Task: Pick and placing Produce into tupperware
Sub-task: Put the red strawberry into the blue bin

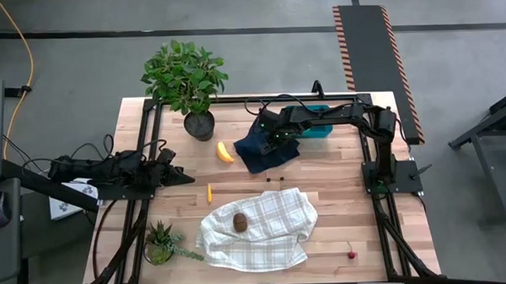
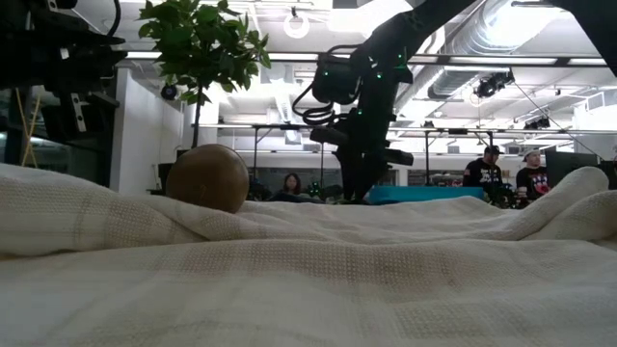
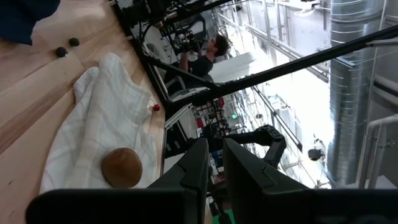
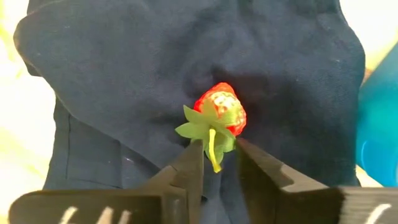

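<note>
Wooden table: right gripper over the navy cloth beside the tupperware, jaws part open over a strawberry's leafy stem — thin purchase, likely slips on lift; left gripper pressed together, idle.

Bright overhead light, blurred wrist edges

Industrial lab: exposed ducts, workbenches
</note>
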Motion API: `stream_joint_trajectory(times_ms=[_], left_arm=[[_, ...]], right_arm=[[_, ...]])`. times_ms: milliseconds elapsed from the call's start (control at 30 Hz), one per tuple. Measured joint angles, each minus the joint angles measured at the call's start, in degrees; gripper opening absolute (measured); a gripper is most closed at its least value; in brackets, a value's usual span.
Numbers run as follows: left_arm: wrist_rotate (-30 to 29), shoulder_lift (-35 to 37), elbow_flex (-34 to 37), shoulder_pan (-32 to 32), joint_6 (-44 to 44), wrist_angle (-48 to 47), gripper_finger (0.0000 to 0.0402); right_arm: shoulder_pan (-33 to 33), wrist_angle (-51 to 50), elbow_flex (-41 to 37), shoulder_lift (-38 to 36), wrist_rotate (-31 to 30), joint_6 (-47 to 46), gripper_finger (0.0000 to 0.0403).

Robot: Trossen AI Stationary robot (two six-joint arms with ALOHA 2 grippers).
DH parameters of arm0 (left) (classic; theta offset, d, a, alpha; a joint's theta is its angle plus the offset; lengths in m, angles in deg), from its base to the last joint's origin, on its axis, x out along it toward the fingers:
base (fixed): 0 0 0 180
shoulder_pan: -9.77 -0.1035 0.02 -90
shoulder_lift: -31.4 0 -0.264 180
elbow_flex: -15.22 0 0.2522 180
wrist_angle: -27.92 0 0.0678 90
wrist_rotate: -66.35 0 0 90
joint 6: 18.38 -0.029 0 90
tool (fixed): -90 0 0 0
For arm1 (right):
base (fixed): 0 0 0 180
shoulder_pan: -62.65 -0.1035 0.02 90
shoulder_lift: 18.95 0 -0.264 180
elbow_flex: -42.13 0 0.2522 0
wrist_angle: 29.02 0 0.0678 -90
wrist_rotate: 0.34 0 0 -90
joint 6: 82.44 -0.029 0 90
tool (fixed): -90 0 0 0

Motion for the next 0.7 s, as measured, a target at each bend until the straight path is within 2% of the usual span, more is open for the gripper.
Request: stream_joint_trajectory(times_ms=[267, 700], left_arm=[[0.00, 0.00, -0.01, 0.00, 0.01, 0.01, 0.0040], [0.00, 0.02, -0.01, -0.01, 0.02, 0.01, 0.0040]], right_arm=[[0.00, 0.00, -0.01, 0.00, 0.11, -1.03, 0.0062], [0.40, 0.01, 0.00, -0.04, 0.98, -1.01, 0.0062]])
